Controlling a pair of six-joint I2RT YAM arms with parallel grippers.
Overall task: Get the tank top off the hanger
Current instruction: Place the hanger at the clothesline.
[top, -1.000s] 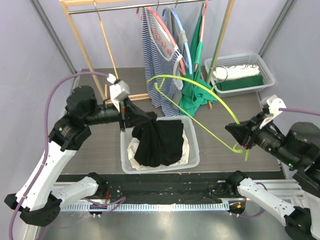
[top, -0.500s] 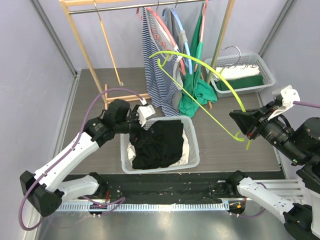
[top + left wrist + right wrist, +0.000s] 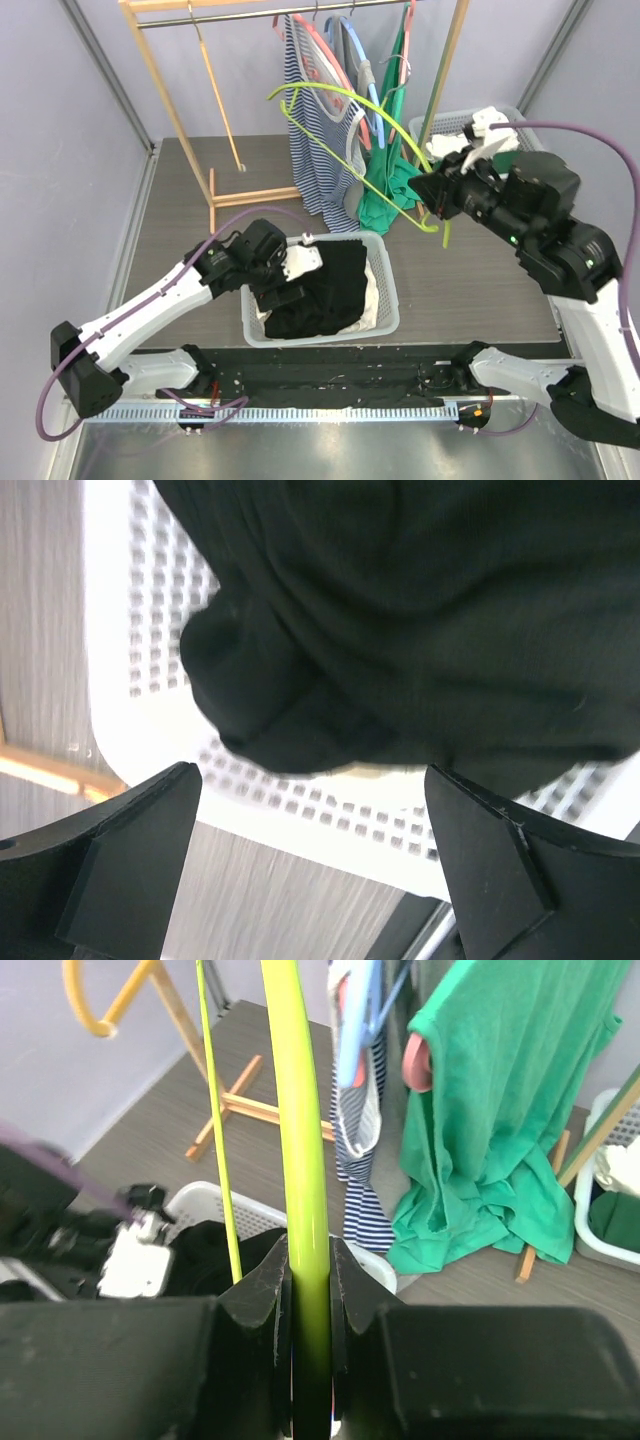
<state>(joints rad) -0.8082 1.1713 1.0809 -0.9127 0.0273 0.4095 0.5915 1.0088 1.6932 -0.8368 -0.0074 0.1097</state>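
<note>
- We see the black tank top (image 3: pixel 325 285) lying crumpled inside the white basket (image 3: pixel 388 290), which stands on the desk (image 3: pixel 480 290) in front of the arms. It is off the hanger.
- In the left wrist view the dark cloth fills the top of the picture and bulges over the basket's perforated floor and near corner.
- Our left gripper (image 3: pixel 297 272) hangs over the basket's left rim with its jaws wide apart. Nothing is between them, and both fingertips stand clear of the cloth.
- Our right gripper (image 3: pixel 432 195) is raised above the desk, to the right of the basket, with its jaws clamped on the yellow-green hanger (image 3: pixel 298 1110).
- The hanger is bare. From the jaws its arc sweeps up and to the left, in front of the clothes on the rack, well apart from the tank top below.
- In the right wrist view the hanger's thick bar runs straight up from between the two fingers, with a thinner bar beside it on the left.
- Behind the basket stands a wooden clothes rack (image 3: pixel 157 80). A blue-and-white striped top (image 3: pixel 310 150) and a green garment (image 3: pixel 385 190) hang from it, with pink and blue hangers among them.
</note>
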